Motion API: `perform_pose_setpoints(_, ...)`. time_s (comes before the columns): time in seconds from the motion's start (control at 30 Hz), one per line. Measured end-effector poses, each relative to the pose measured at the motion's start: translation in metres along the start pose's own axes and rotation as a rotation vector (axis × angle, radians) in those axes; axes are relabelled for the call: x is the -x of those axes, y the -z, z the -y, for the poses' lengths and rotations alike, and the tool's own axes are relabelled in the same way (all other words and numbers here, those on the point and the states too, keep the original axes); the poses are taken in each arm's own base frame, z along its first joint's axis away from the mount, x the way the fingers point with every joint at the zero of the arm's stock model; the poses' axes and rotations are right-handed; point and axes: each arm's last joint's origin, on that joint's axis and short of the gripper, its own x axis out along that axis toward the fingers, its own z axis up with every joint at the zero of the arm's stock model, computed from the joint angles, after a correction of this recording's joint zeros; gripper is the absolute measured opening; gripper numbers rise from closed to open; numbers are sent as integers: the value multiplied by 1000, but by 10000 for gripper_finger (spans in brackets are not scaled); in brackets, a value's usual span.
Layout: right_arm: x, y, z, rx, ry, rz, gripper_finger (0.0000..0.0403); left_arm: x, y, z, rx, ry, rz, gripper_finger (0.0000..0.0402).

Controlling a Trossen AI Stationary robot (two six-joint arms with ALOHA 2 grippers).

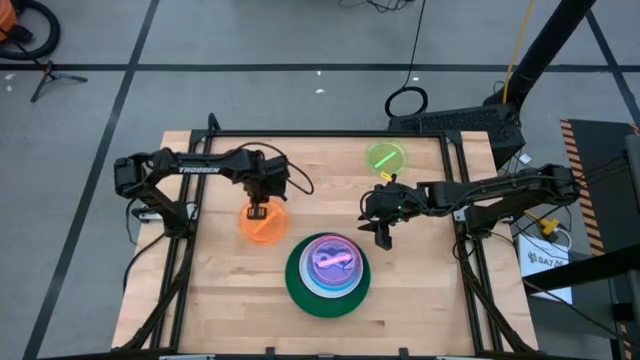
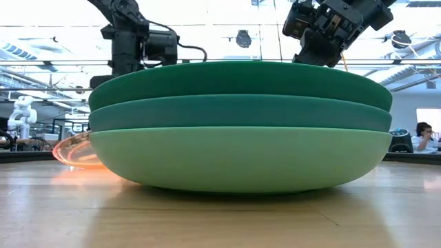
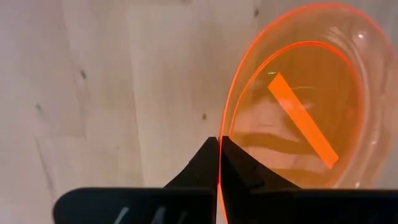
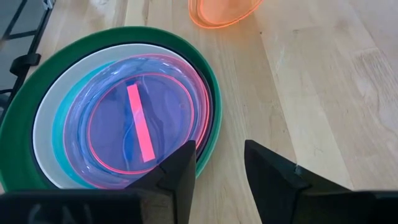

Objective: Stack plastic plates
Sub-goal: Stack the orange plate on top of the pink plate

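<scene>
Pale wooden table (image 1: 220,300) carries the stack (image 1: 328,275) near its front edge — pink plate (image 4: 143,121) uppermost. Beside it the left gripper (image 3: 219,163) pinches the orange plate's (image 1: 264,222) rim, probably for lifting. The right gripper (image 4: 217,165) hovers spread and empty; the lime plate (image 1: 386,157) waits behind.

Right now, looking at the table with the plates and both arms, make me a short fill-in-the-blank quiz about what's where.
1. The left pincer is shut on the rim of the ____ plate.
2. The right pincer, beside the stack, has its fingers ____.
3. The plate lying alone by the table's far edge is ____ in colour.
4. The top plate of the stack is ____.

Missing words: orange; open; lime green; pink
</scene>
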Motion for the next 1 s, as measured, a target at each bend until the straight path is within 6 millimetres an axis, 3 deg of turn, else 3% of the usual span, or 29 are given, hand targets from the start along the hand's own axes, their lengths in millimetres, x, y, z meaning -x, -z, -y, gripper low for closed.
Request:
perform_pose_setpoints(0.53, 0, 0, 0, -21, 0, 0, 132, 64, -26, -2, 34, -69, 69, 3)
perform_pose_setpoints(0.77, 0, 2, 0, -23, 5, -21, 132, 101, -39, 12, 59, -75, 135, 3)
perform_pose_setpoints(1.0, 0, 3, 1, -17, 7, -30, 132, 142, -49, 43, 73, -76, 227, 3)
